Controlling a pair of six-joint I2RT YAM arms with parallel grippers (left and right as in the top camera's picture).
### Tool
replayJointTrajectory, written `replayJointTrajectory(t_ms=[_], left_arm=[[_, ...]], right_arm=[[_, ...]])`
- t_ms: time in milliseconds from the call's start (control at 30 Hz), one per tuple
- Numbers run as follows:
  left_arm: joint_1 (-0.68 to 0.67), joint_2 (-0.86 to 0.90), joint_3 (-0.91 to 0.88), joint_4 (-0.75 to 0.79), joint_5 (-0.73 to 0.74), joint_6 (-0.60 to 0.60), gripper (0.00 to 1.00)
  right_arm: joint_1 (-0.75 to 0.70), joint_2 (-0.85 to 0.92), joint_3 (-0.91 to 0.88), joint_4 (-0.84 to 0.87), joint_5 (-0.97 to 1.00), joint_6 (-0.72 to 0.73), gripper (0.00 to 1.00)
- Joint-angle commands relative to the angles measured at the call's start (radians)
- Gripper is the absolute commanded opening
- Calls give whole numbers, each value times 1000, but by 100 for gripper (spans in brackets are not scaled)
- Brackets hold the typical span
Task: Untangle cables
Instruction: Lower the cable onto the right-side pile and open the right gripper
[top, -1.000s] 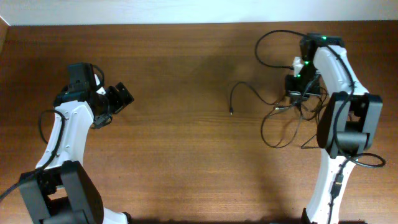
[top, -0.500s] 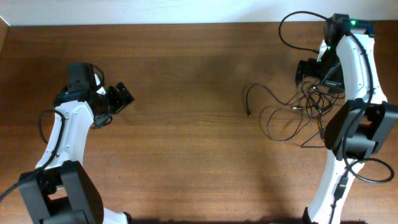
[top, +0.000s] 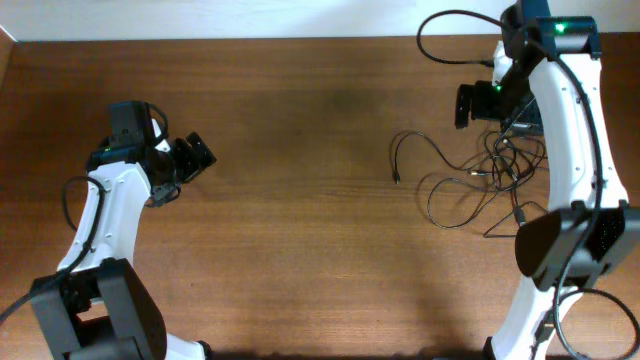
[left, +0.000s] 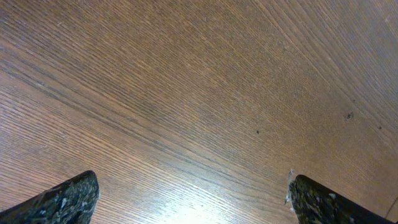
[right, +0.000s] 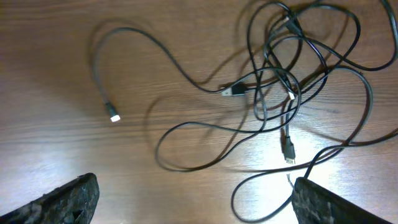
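Black cables (right: 234, 91) lay sprawled in loose overlapping loops on the right side of the wooden table (top: 300, 220), below my right gripper (right: 199, 202) (fingers wide apart, nothing held). My left gripper (left: 196, 202) hovered far off, fingers spread too.

The cables (right: 278, 78) are thin black wires lying flat on the right side of the table (top: 300, 230) in loose, overlapping loops, tangled where several cross. One strand (right: 94, 65) trails left, clear of the tangle, ending in a small plug (right: 114, 117).
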Motion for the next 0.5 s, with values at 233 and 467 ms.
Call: replayJointTrajectory(t_ms=[233,467], left_arm=[[1,-2,-10,-1,8,-8,99],[1,-2,-10,-1,8,-9,99]], right_arm=[[49,-319,-512,267,-2,47,99],[49,-321,-892,568,-6,102,98]])
